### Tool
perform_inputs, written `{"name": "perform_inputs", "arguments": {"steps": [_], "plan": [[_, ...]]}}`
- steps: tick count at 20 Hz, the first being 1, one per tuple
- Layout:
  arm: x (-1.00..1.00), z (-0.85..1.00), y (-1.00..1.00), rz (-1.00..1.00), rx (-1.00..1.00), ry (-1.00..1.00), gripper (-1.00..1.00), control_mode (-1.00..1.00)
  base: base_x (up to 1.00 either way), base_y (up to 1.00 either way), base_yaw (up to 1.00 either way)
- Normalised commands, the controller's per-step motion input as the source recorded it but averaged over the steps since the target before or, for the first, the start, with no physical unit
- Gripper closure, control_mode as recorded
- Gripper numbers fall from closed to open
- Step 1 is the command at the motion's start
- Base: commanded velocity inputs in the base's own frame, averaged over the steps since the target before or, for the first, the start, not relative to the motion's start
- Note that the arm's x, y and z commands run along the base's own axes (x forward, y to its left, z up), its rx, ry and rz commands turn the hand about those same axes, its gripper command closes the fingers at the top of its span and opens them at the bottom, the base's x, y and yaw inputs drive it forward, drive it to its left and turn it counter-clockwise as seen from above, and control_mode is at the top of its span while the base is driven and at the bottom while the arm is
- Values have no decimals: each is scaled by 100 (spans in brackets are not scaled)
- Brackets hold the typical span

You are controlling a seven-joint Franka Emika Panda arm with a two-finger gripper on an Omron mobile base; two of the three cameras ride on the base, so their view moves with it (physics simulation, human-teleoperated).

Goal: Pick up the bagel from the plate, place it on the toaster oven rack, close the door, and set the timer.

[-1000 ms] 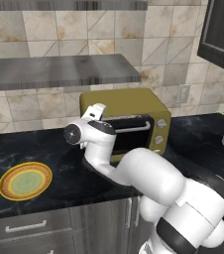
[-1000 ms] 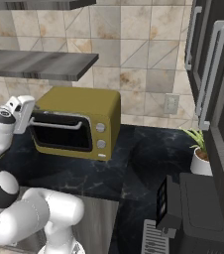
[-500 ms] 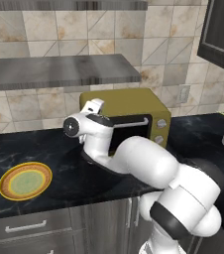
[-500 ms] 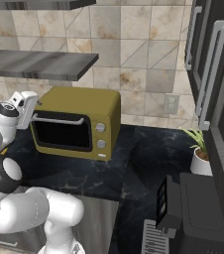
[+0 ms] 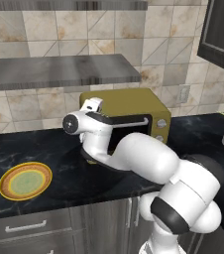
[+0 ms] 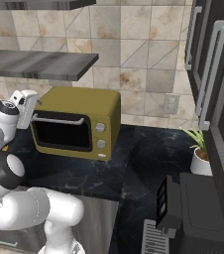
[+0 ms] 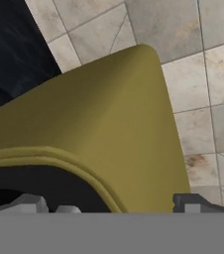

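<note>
Left base view puts the gripper (image 5: 92,104) up at the oven's (image 5: 134,101) top left corner, just above the silver handle (image 5: 129,122) of the door (image 5: 131,133); its jaws are spread wide and hold nothing. The plate (image 5: 25,180) lies well apart on the near left of the counter (image 5: 59,149), and no bagel can be made out on it. Closing on the olive top edge instead of the handle could make the fingers slip off, and with the door shut the rack cannot be reached.

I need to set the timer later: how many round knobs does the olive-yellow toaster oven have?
2 round silver knobs, stacked in a column on the oven's right front panel: top, bottom. None seem hidden.
</note>
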Motion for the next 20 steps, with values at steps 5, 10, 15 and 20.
{"name": "perform_inputs", "arguments": {"steps": [5,10,15,20], "plan": [[12,0,0,0,0,-1,-100,-100,0,0,0],[0,0,0,0,0,-5,-100,-100,0,0,0],[1,5,0,0,0,-3,-100,-100,0,0,0],[3,6,0,0,0,0,-100,-100,0,0,0]]}}
